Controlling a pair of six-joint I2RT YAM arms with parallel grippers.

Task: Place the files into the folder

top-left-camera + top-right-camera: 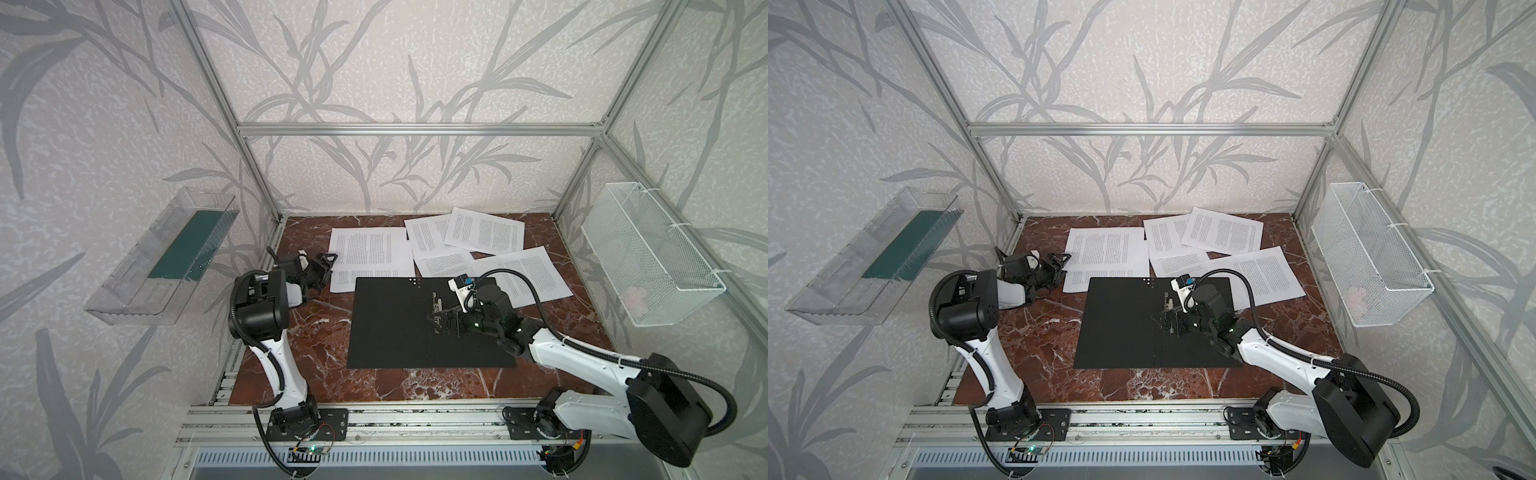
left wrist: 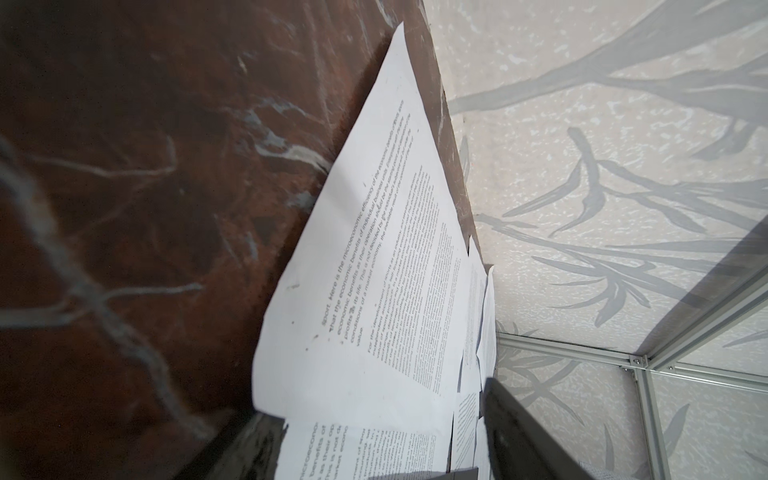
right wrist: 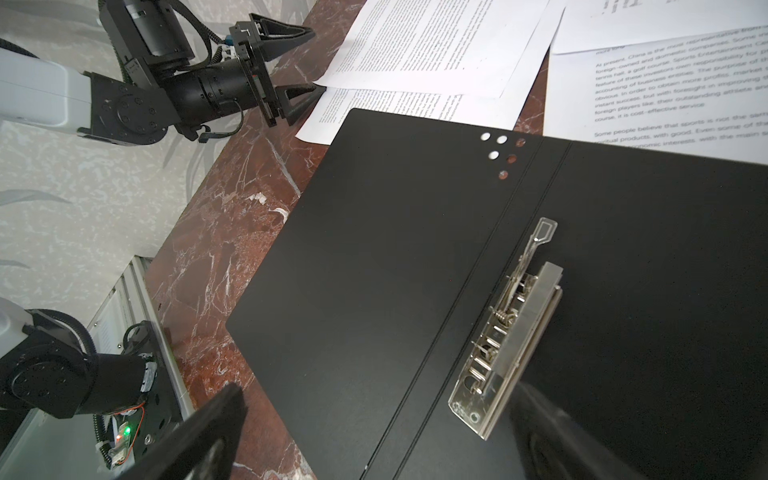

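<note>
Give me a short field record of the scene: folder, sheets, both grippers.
folder: flat black folder lying open on the red-brown marble tabletop, metal spine clip exposed
files: loose white printed paper sheets scattered behind the folder, none inside it; its far edge overlaps some
left gripper: open, empty, at the corner of the leftmost sheets
right gripper: open, empty, above the clip
</note>
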